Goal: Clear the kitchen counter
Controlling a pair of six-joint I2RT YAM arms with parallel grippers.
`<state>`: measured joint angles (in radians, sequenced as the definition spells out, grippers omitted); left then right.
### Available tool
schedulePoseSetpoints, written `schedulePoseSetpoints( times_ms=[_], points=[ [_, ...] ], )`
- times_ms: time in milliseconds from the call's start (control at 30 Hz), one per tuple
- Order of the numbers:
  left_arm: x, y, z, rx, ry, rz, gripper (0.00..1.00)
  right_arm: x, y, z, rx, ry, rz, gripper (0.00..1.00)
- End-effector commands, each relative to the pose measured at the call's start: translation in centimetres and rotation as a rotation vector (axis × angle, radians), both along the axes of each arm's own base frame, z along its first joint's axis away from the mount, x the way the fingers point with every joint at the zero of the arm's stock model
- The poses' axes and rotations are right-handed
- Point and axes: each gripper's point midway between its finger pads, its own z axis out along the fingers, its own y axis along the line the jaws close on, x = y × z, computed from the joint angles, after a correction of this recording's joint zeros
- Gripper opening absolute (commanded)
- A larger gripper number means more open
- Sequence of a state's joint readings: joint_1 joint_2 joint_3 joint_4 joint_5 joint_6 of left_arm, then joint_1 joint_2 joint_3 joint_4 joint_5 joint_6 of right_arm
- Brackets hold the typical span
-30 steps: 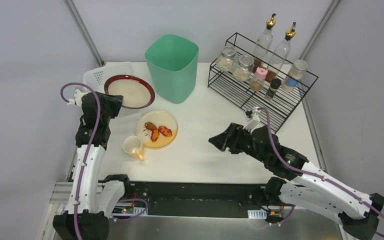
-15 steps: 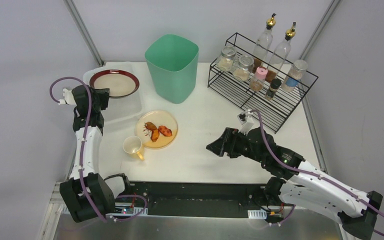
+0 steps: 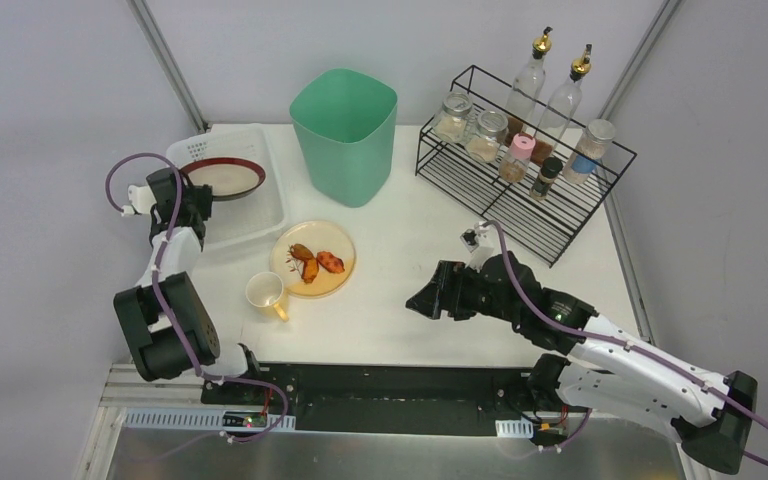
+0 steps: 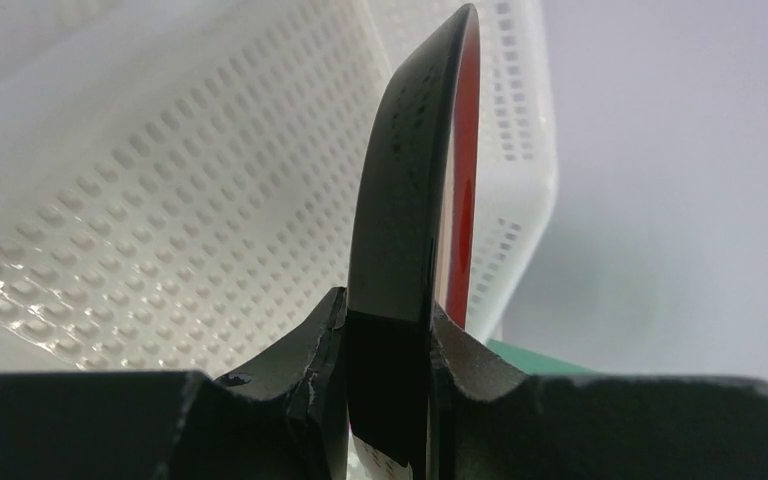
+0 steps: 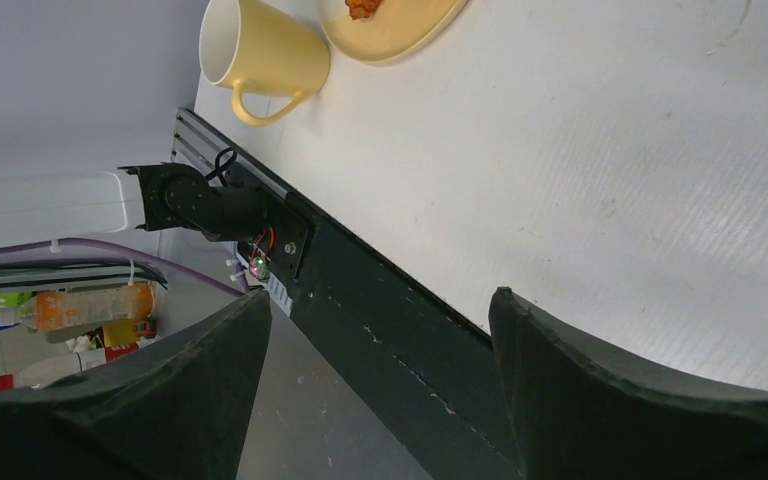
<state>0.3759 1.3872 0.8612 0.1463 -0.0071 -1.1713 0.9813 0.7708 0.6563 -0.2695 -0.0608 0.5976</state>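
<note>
White and matte, the kitchen counter [image 3: 410, 300] fills the middle of the top view, running from the arm bases at the near edge to the back wall. On it sit a yellow plate [image 3: 340, 275] carrying orange-brown food scraps [image 3: 330, 262] and, just beside it toward the near-left, a yellow mug [image 3: 265, 291] standing upright. A green bin [image 3: 345, 135] stands upright behind the plate, likely there for the scraps. A black wire rack [image 3: 520, 195] at the back right holds jars and bottles.

At the far-left corner a white perforated basket [image 3: 255, 215] seems to serve as the place for dirty dishes. The left gripper [image 4: 388, 330] is pinched on the rim of a red-rimmed plate [image 4: 405, 200], its fingers pressed against either face. The plate hangs tilted inside or just above the basket; I cannot tell whether it touches the floor. Gripping the rim edge-on lets the plate slide down between the basket walls.

The right gripper [image 5: 378, 310] hovers over bare counter right of centre with its jaws spread wide and nothing between them. It points toward the mug and yellow plate, probably lining up for one of them. The job looks early, with two dishes left.
</note>
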Motion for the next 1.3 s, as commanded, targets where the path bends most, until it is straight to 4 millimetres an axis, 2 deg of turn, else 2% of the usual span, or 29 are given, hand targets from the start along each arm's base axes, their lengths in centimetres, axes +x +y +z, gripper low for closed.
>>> schedulePoseSetpoints(
  times_ms=[0, 467, 767, 900, 1267],
  points=[
    [4.3, 1.4, 9.2, 0.067, -0.302, -0.011, 0.0, -0.1, 0.5, -0.3, 0.0, 0.0, 0.027, 0.83],
    [8.3, 3.2, 2.9, 0.017, -0.229, 0.009, 0.0, 0.2, 0.8, -2.1, -0.047, 0.039, 0.015, 0.86],
    [9.9, 2.7, -1.6, -0.037, -0.178, -0.035, 0.01, 0.4, 1.2, -2.9, -0.058, 0.063, 0.009, 0.87],
    [9.6, 2.2, -3.0, -0.059, -0.16, -0.051, 0.23, 0.5, 1.2, -2.9, -0.059, 0.063, 0.007, 0.88],
    [7.3, -0.1, -6.6, -0.12, -0.015, -0.132, 0.6, 0.1, 0.8, -2.7, -0.055, 0.064, 0.011, 0.9]
  ],
)
